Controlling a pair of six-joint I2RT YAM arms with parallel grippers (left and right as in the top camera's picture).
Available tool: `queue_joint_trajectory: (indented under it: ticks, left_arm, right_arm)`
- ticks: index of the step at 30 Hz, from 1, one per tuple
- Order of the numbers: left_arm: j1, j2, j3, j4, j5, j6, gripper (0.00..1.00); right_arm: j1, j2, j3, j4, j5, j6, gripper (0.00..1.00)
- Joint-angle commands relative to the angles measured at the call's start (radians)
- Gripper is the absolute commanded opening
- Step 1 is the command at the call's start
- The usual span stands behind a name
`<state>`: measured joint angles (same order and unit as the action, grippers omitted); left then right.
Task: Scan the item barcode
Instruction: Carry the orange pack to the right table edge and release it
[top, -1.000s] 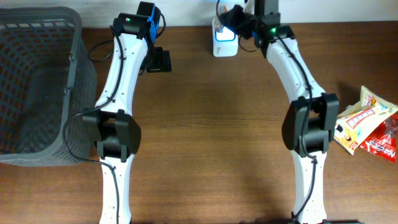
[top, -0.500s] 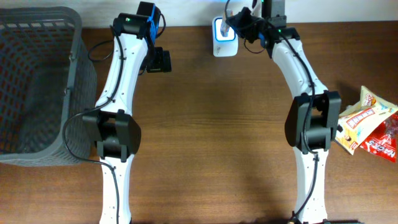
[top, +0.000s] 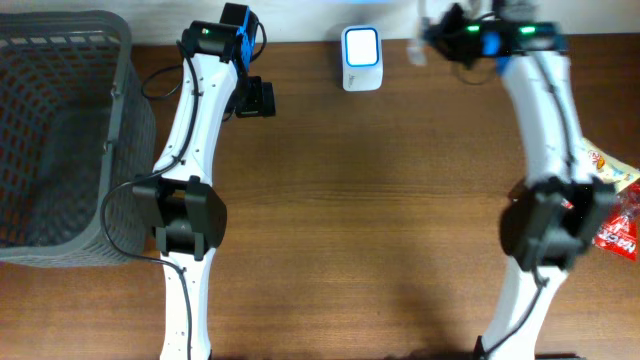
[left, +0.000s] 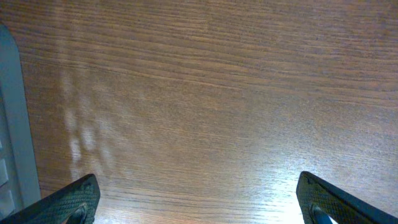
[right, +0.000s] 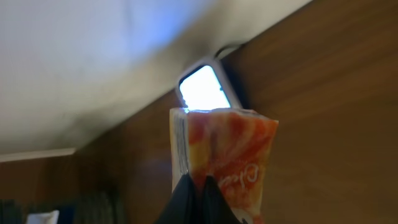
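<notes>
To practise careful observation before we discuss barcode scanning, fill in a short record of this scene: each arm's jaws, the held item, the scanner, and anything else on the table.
left jaws: open, empty, over bare table
right jaws: shut on the orange packet
orange packet: held up near the scanner, not touching it
scanner: far table edge, screen lit
basket: grey, left side
other packets: right table edge
</notes>
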<state>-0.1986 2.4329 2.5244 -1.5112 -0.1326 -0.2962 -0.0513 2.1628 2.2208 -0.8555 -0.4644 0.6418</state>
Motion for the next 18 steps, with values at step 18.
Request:
queue_joint_trajectory:
  ticks: [18]
  left_arm:
    - [0.007,-0.019,-0.004,-0.016,-0.013,-0.010,0.99]
  right_arm:
    - [-0.396,-0.097,-0.084,-0.552,0.792,0.051,0.04]
